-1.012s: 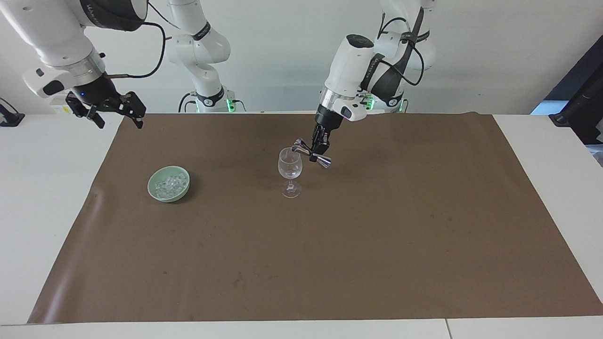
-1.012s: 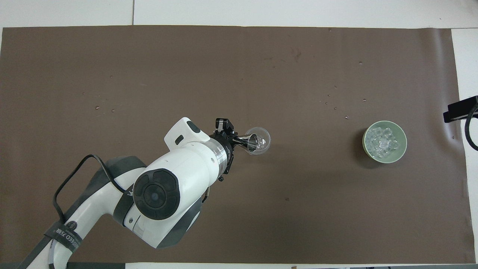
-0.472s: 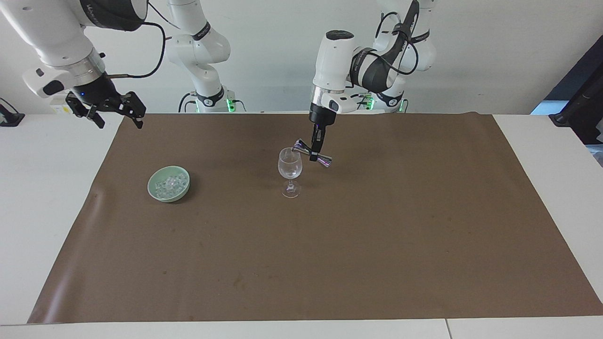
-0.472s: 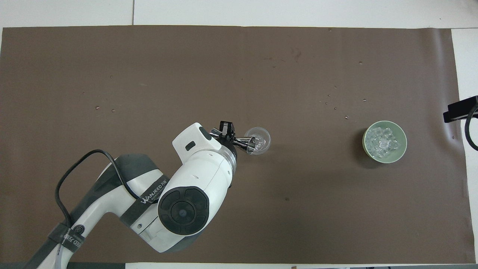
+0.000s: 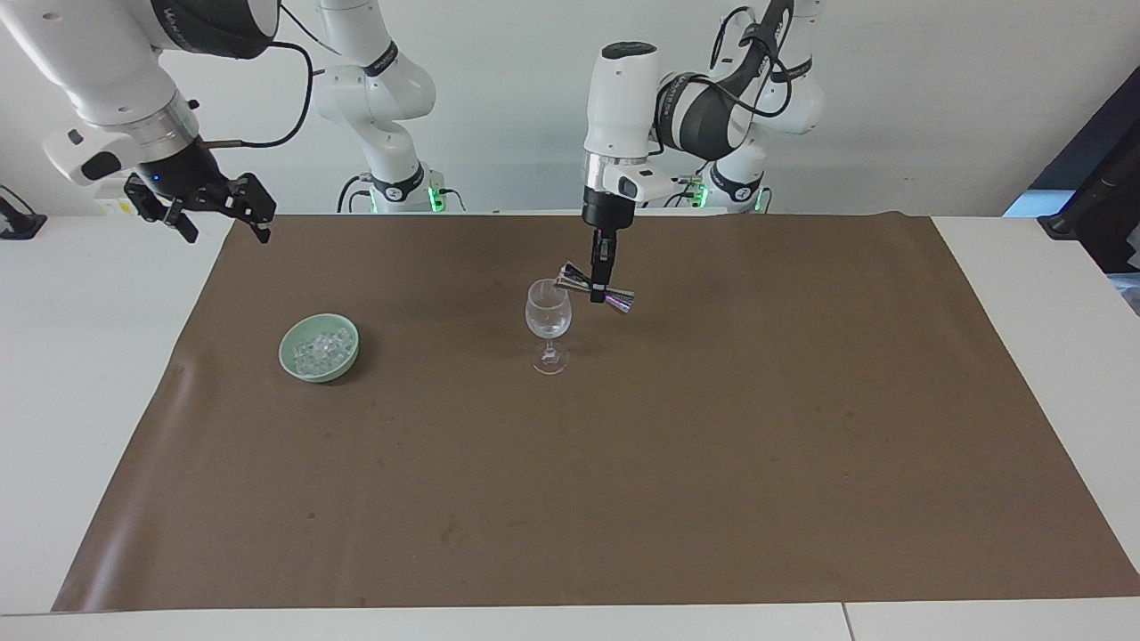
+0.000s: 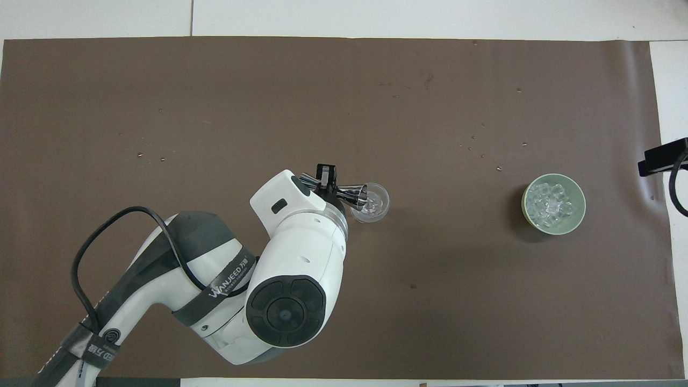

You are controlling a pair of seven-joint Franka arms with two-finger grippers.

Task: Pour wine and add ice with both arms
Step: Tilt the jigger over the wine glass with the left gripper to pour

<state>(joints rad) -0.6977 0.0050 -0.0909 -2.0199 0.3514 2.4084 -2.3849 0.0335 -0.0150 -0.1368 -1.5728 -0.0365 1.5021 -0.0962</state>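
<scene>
A clear wine glass (image 5: 549, 322) (image 6: 372, 203) stands upright near the middle of the brown mat. My left gripper (image 5: 600, 287) (image 6: 325, 184) is shut on the waist of a silver double-cone jigger (image 5: 595, 290) (image 6: 344, 192). The jigger lies almost on its side, one mouth at the glass's rim. The ice (image 5: 321, 346) (image 6: 550, 201) fills a pale green bowl (image 5: 294, 361) (image 6: 579, 216) toward the right arm's end of the table. My right gripper (image 5: 218, 210) hangs open, high over the mat's edge past the bowl, and waits.
The brown mat (image 5: 623, 463) (image 6: 269, 97) covers most of the white table (image 5: 80, 356). My right gripper (image 6: 664, 157) juts in over the table's edge past the bowl. Small crumbs speckle the mat (image 6: 484, 150).
The left arm's wrist has turned a little over the glass, and the jigger has shifted slightly while staying tipped at the rim. The right arm has not moved.
</scene>
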